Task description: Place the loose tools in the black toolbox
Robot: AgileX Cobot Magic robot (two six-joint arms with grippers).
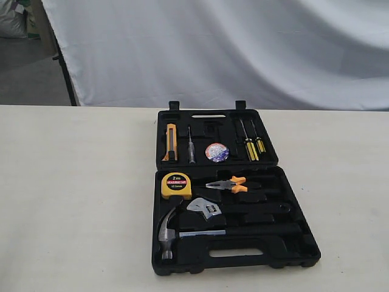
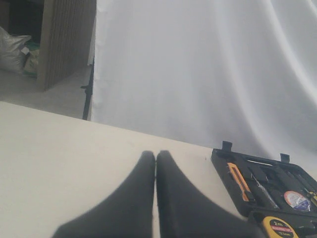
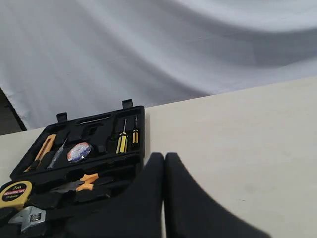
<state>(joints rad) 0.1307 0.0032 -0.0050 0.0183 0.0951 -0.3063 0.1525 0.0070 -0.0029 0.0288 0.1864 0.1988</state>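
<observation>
Table: a pale tabletop (image 1: 73, 194) fills the exterior view, with a white cloth backdrop (image 1: 213, 48) hanging behind it.
Black toolbox (image 1: 304, 246): lies fully open at the middle of the table, its two halves flat, the lid half with both latches on the far side and the handle-slot half nearest the camera.
Left gripper (image 2: 156, 156): its dark fingers are pressed together with nothing between them, above bare table off the left side of the case.
Right gripper (image 3: 164, 157): fingers likewise pressed together and empty, off the right side of the case.
Claw hammer (image 1: 194, 233): seated in the near half, silver head at the left, black handle running right along the front recess.
Adjustable wrench (image 1: 205, 209): in the near half just behind the hammer, silver head at the left.
Pliers (image 1: 231, 184): orange-handled, in the near half beside the tape measure.
Tape measure (image 1: 176, 185): yellow, at the near half's back left corner.
Tape roll (image 1: 217, 152): sits in the lid half's central recess, bluish-white label up, between a yellow utility knife (image 1: 171, 142) and two yellow-handled screwdrivers (image 1: 251, 148).
</observation>
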